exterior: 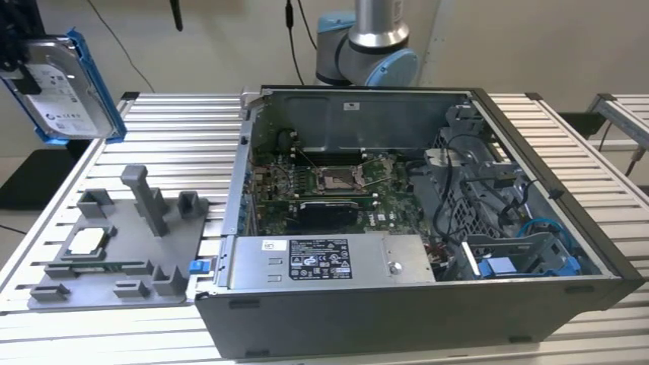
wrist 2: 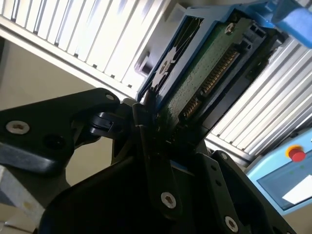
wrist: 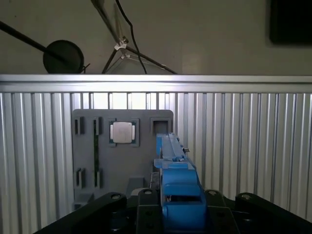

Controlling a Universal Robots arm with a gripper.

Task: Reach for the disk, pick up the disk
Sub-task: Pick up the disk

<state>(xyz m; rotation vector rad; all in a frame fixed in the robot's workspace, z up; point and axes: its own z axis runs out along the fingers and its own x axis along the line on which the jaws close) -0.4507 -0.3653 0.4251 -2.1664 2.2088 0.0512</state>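
One disk [exterior: 63, 84]: clamped by gripper [wrist: 179, 197], held clear above bench [exterior: 172, 129].
Bench: slatted aluminium, grey fixture [exterior: 112, 228] carried.
Room: pale wall [exterior: 527, 38].

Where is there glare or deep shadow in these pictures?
Second wrist view: the table glares white; the gripper, shut on the disk, lies in shadow. First wrist view: a bright band runs along the table's edge. Exterior view: even light, only the case interior is dim.

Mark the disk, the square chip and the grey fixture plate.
disk [exterior: 59, 87]: exterior view, on its silver labelled face.
square chip [wrist: 122, 132]: first wrist view, on its metal top.
grey fixture plate [exterior: 130, 245]: exterior view, on a bare flat part.
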